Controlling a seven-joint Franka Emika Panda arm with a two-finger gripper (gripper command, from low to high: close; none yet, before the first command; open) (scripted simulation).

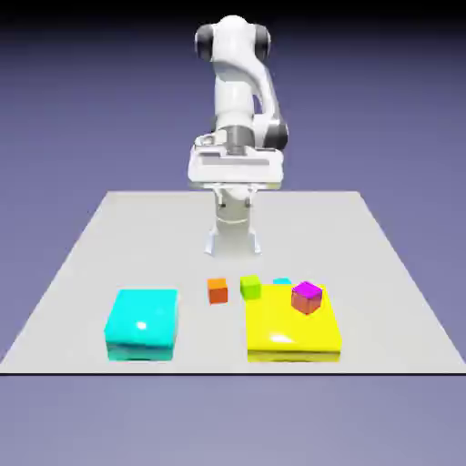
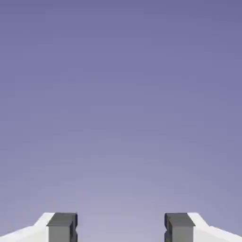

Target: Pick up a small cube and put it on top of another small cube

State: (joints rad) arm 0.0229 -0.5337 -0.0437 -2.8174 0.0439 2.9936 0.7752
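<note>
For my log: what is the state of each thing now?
Claw: open, empty, facing only backdrop.
Orange cube: on the table, free.
Green cube: on the table, nothing on top.
Magenta cube: on the yellow block.
Cyan block: flat on the table.

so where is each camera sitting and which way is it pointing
Exterior view: fixed, above and across the table, facing the arm; shows the orange cube, lime-green cube, yellow block and cyan block.
Hand view: on the hand, looking along the open gripper at plain backdrop only; both grey fingers show at the bottom edge.
Shared: only the blue-violet backdrop; no cube appears in both.
</note>
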